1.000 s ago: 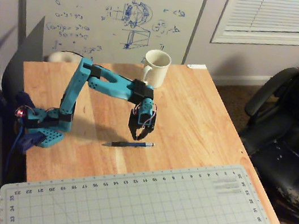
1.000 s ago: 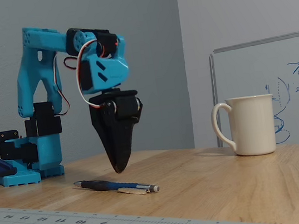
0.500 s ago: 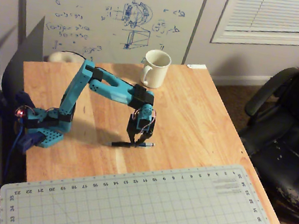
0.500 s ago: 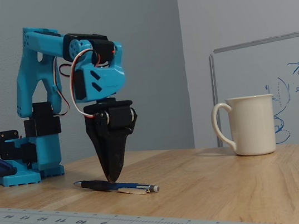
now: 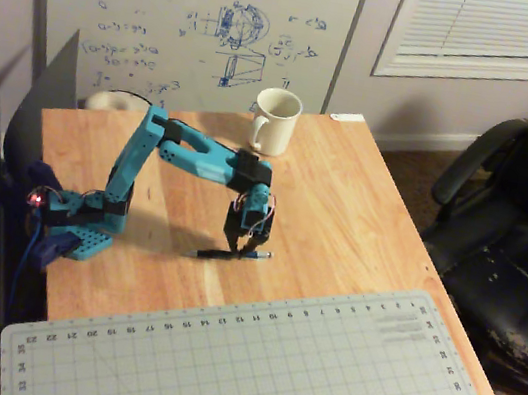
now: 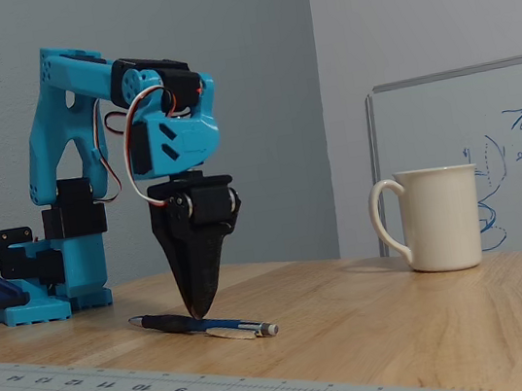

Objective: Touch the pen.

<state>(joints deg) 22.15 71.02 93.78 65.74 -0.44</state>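
Note:
The pen (image 6: 202, 325) lies flat on the wooden table (image 6: 436, 317), dark with a bluish barrel and a silvery tip pointing left in the fixed view. It also shows in the overhead view (image 5: 231, 253) as a thin dark line. My blue arm reaches down over it. The gripper (image 6: 200, 313) points straight down with its black fingers closed to a point, and the tip rests on or just at the middle of the pen. In the overhead view the gripper (image 5: 236, 248) sits right above the pen's middle.
A cream mug (image 5: 276, 120) stands at the table's far side; it is at the right in the fixed view (image 6: 437, 218). A grey cutting mat (image 5: 246, 367) covers the near part. The arm's base (image 5: 76, 227) is at the left. A black office chair (image 5: 524, 221) stands beside the table.

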